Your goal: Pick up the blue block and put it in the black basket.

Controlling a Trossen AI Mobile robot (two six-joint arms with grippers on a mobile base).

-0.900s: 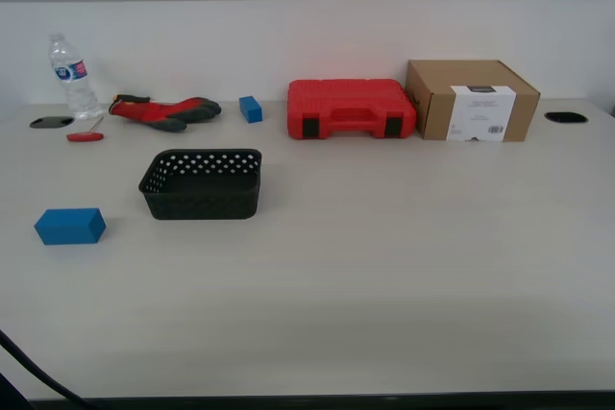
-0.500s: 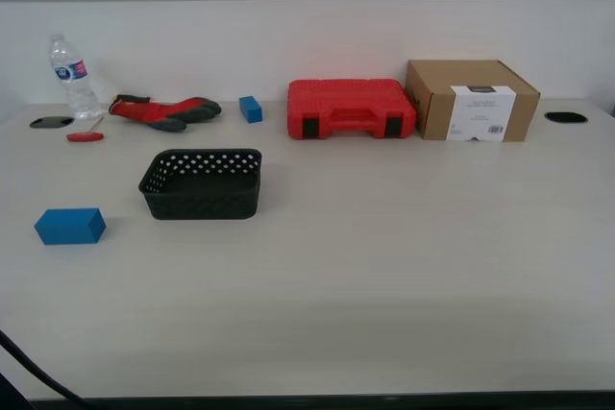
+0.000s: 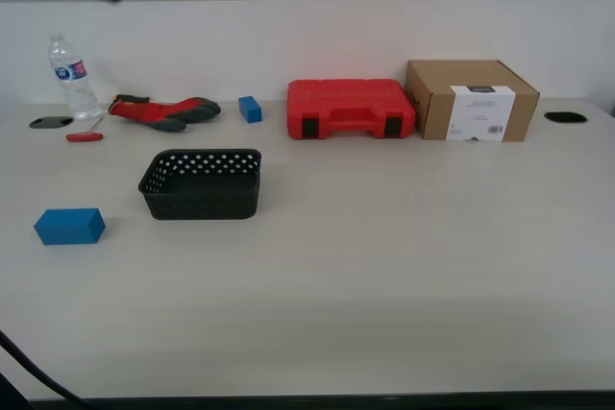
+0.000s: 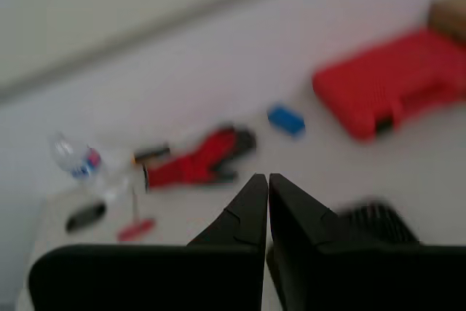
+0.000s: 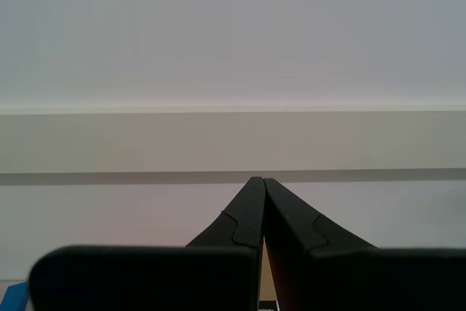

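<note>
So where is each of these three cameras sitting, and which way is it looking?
Exterior view: at the table's near side, facing across the table toward the wall; a dark arm part shows at its top left corner.
First wrist view: on my first gripper, looking down at the table's far side; closed fingertips show.
Second wrist view: on my second gripper, facing the wall.
Shared: the red tool case and the smaller blue block.

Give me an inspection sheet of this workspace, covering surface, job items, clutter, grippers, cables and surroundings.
Surface: pale table, two cable grommets at the back.
Job's things: blue block lies apart from the black basket, toward the exterior view's left; basket looks empty.
Clutter: smaller blue block, red tool case, cardboard box, red gloves, water bottle, red-handled tool.
Grippers: my first gripper shut, empty, above the table; my second gripper shut, facing the wall.
Cables: dark cable at the near edge.
Surroundings: plain wall.
</note>
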